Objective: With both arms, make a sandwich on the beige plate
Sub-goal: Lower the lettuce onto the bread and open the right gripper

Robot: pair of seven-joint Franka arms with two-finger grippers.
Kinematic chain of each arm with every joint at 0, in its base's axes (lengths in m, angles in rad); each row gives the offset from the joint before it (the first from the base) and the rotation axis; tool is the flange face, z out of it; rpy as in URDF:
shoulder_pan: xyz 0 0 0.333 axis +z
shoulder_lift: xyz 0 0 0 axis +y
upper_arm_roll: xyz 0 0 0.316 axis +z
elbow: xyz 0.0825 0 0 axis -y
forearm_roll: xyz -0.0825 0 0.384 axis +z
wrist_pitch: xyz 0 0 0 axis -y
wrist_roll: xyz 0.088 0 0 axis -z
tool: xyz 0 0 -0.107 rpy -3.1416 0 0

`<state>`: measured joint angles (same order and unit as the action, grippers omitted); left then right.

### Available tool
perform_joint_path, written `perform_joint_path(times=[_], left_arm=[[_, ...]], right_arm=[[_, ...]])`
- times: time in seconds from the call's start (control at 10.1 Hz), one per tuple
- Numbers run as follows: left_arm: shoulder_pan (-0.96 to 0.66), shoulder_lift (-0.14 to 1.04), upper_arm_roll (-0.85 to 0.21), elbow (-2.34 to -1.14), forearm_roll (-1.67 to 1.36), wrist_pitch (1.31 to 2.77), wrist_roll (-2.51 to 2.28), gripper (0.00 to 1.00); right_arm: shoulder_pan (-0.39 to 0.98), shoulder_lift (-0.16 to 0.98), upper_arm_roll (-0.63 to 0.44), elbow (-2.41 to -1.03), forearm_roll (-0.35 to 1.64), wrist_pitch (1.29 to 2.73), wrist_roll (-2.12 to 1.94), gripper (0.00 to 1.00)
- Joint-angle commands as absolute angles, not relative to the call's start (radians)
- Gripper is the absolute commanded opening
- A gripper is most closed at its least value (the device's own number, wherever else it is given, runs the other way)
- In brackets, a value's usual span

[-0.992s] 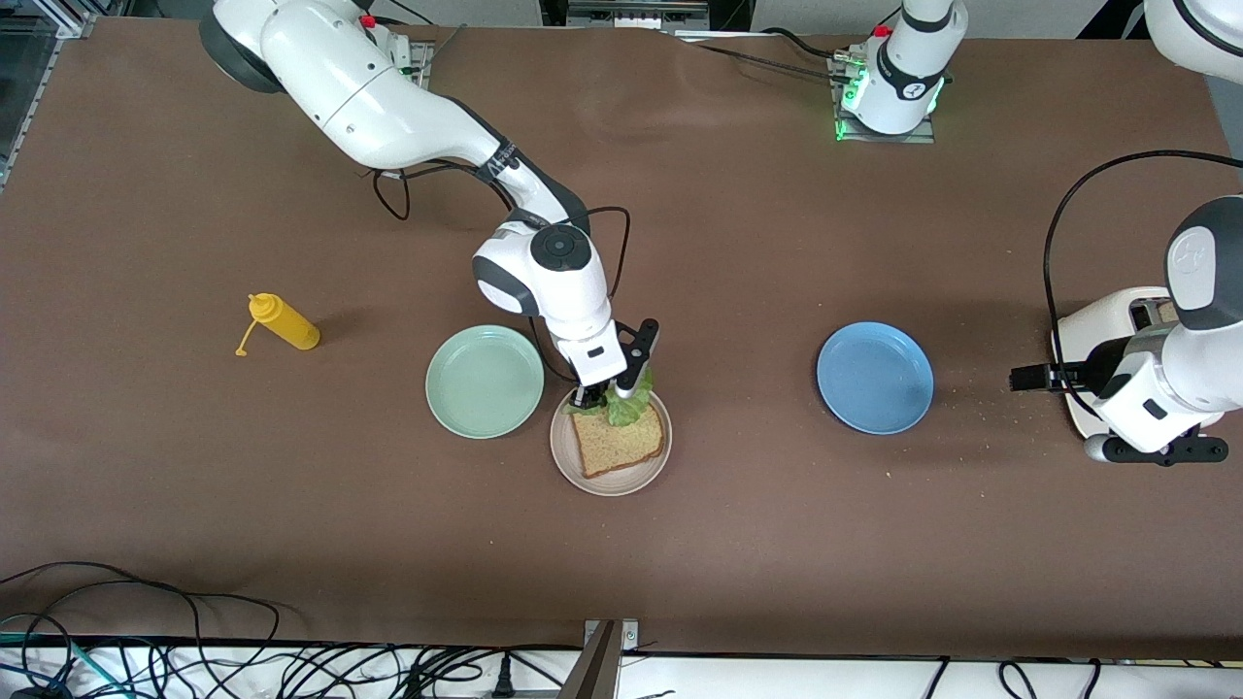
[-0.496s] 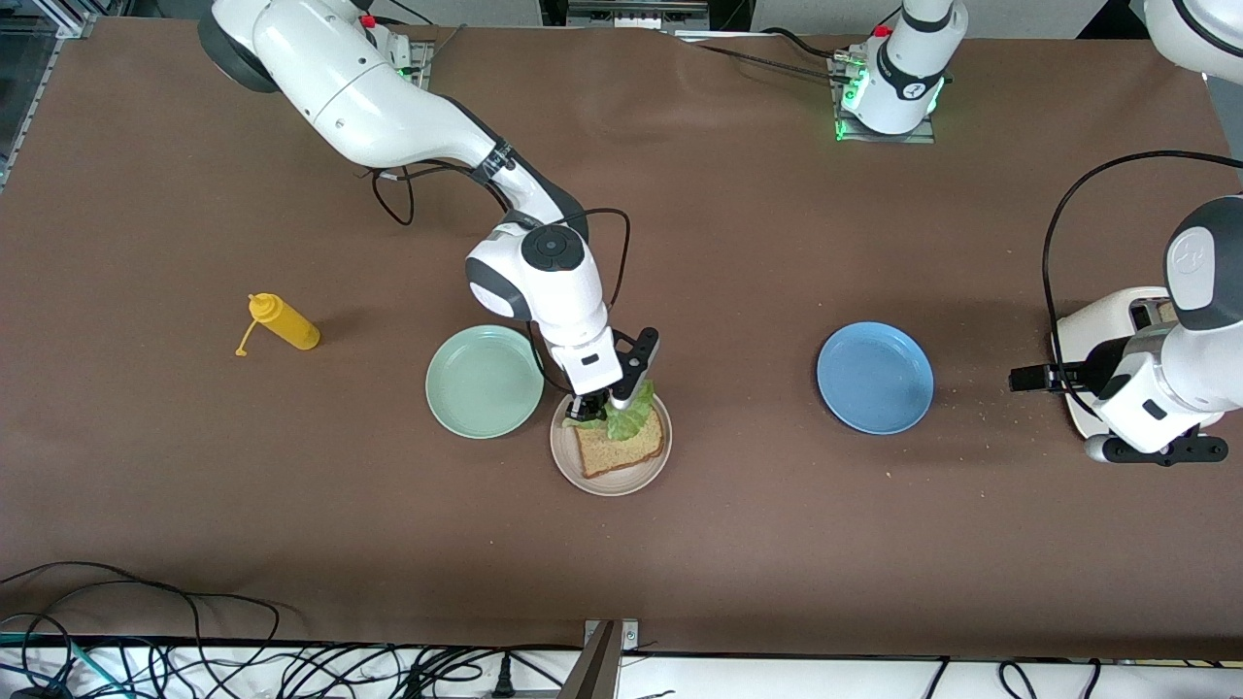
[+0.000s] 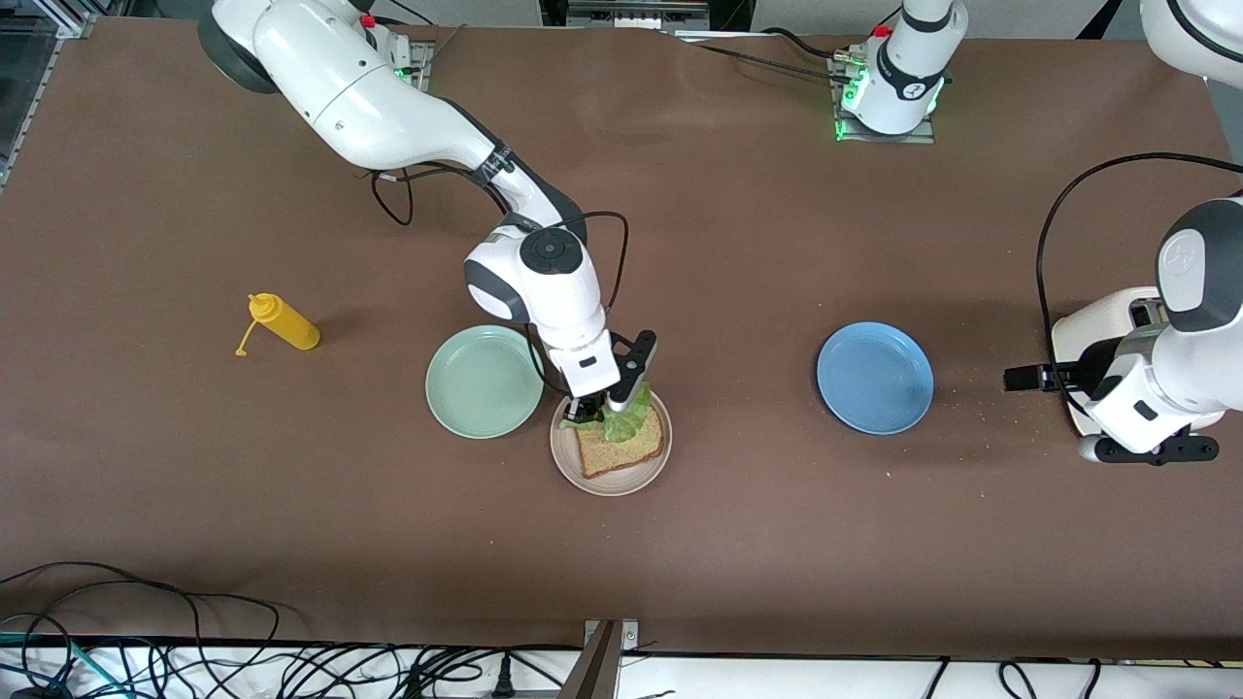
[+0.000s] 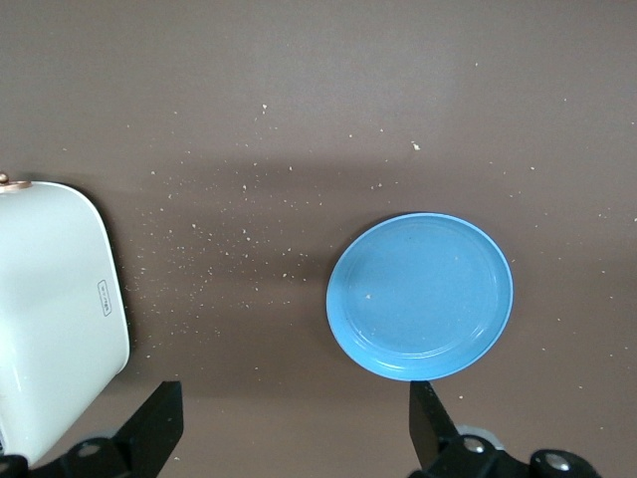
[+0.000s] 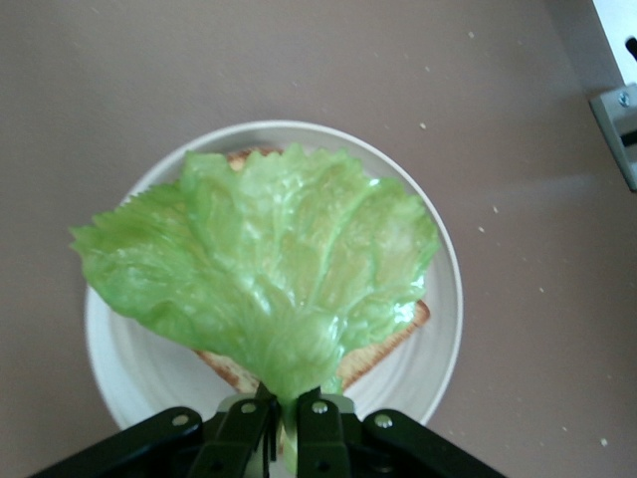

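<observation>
Green leaf: the lettuce leaf [image 5: 264,274] has moved farther over the bread slice [image 3: 621,442] than a second ago, so laying it down looks close.
Right gripper [image 5: 284,423]: clenched on the leaf's stem, above the beige plate [image 3: 568,456], near the table's middle.
Left gripper [image 4: 294,428]: spread wide, waiting beside the toaster [image 4: 50,309], near the blue plate [image 4: 420,296].
Sandwich: only one slice is laid.

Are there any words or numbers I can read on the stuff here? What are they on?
No text here can be read.
White toaster: a small label on its side, too small to read.
Left arm: a round mark on its grey joint, not readable.
The plates, mustard bottle and bread show no writing.
</observation>
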<state>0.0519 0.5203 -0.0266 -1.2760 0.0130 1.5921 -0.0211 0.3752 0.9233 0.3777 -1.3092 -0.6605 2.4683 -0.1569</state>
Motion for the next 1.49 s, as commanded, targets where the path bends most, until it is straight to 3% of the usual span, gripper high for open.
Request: perform_joint_path(times=[0.0,0.5,0.6,0.69,0.79,1.39], left_arm=[[0.049,0.514,-0.029,-1.279,0.049,1.586,-0.037,1.00],[0.049,0.514,-0.029,-1.279,0.049,1.586,-0.037,1.00],[0.048,0.514,-0.031,-1.279,0.049,1.586,-0.038,1.00],[0.048,0.515,-0.031,-1.279,0.049,1.586,-0.038,1.00],[0.048,0.515,-0.031,-1.279,0.049,1.586,-0.038,1.00],[0.048,0.515,-0.031,-1.279,0.049,1.586,-0.038,1.00]], right_arm=[[0.379,0.959,0.367,-1.285,-0.647,2.516,-0.156,0.00],[0.394,0.965,0.365,-1.285,-0.649,2.508,-0.155,0.00],[0.391,0.965,0.365,-1.285,-0.647,2.508,-0.156,0.12],[0.391,0.965,0.367,-1.285,-0.647,2.502,-0.155,0.56],[0.390,0.965,0.365,-1.285,-0.646,2.502,-0.158,0.73],[0.380,0.962,0.371,-1.253,-0.632,2.433,-0.170,0.76]])
